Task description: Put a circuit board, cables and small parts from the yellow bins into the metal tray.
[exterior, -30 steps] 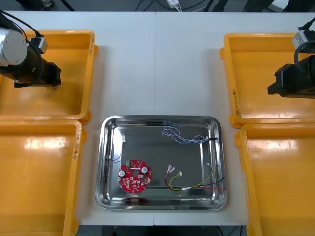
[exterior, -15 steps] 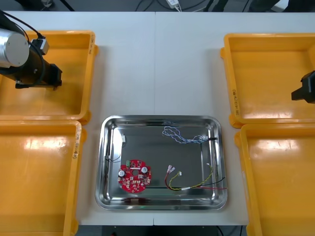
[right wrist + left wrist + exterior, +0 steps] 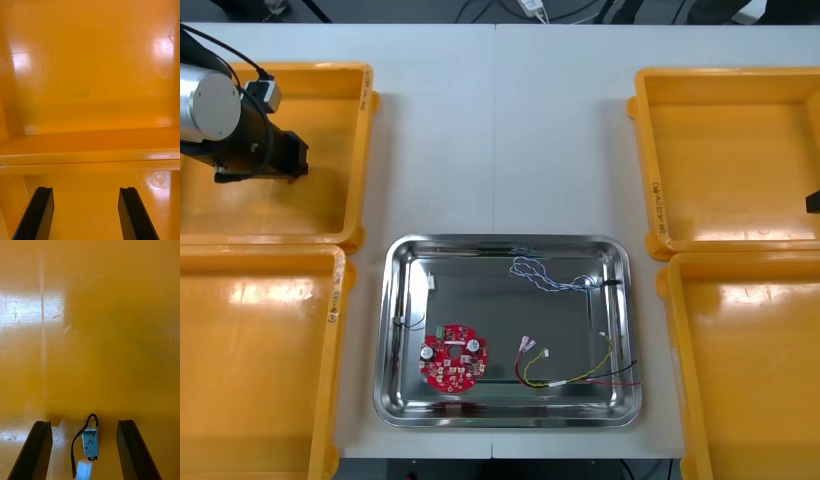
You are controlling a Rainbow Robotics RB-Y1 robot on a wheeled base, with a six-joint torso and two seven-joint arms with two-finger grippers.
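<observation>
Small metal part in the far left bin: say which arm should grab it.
Left. The left gripper, open, hangs over that bin with the small metal part between its fingers; the right gripper, open, is over the right bins.

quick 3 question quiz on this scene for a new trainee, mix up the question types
1. True or false: the round red circuit board lies in the metal tray.
2. What lies between the open fingers of the left gripper, on the bin floor?
A. a small metal part with a black lead
B. a blue and white cable
C. nothing
3. Fill in: the right gripper is open and empty, over a ____.

Key
1. True
2. A
3. yellow bin
</observation>
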